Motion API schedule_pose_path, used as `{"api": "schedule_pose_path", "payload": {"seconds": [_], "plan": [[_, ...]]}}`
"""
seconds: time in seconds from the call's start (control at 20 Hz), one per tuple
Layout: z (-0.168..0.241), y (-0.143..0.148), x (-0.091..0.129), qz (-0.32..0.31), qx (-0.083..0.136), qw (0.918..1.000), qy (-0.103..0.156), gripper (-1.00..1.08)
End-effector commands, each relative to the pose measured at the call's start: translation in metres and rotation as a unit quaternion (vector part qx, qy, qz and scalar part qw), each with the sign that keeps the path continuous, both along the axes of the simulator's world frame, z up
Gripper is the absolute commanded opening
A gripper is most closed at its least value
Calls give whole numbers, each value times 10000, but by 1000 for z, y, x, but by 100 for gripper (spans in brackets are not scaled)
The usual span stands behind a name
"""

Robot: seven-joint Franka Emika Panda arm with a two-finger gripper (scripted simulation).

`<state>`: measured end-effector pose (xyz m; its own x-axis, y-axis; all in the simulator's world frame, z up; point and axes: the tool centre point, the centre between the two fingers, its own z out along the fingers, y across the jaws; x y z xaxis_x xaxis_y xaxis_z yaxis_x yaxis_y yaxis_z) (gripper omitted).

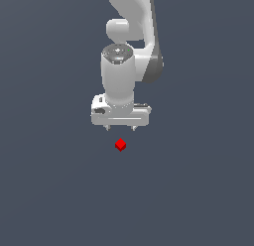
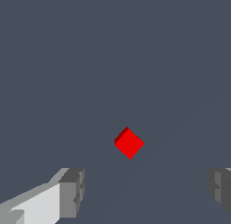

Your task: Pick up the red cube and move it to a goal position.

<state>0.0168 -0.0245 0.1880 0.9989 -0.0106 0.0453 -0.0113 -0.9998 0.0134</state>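
Note:
The red cube (image 1: 120, 145) is a tiny bright red block lying on the dark grey floor, turned corner-on. My white gripper (image 1: 121, 128) hangs just behind and above it in the exterior view, pointing down, with its two short fingertips spread apart. In the wrist view the red cube (image 2: 129, 143) lies ahead of the gap between the two grey fingers (image 2: 72, 191), clear of both. The gripper (image 2: 144, 191) is open and holds nothing.
A plain dark grey surface (image 1: 49, 190) fills both views. The white arm (image 1: 130, 31) rises behind the gripper toward the top of the exterior view. No other object shows.

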Motion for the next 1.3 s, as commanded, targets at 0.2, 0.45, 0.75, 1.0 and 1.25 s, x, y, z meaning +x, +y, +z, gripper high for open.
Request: {"api": "schedule_pose_path", "payload": {"seconds": [0.2, 0.45, 0.75, 1.0, 1.25], "plan": [[-3, 0, 0, -57, 2, 10000, 3, 100], [-13, -1, -1, -289, 9, 9996, 15, 100], [-37, -3, -2, -812, 26, 9967, 41, 100], [-67, -5, -4, -1462, 47, 9892, 73, 100], [-101, -7, -8, -2207, 73, 9753, 110, 100]]}}
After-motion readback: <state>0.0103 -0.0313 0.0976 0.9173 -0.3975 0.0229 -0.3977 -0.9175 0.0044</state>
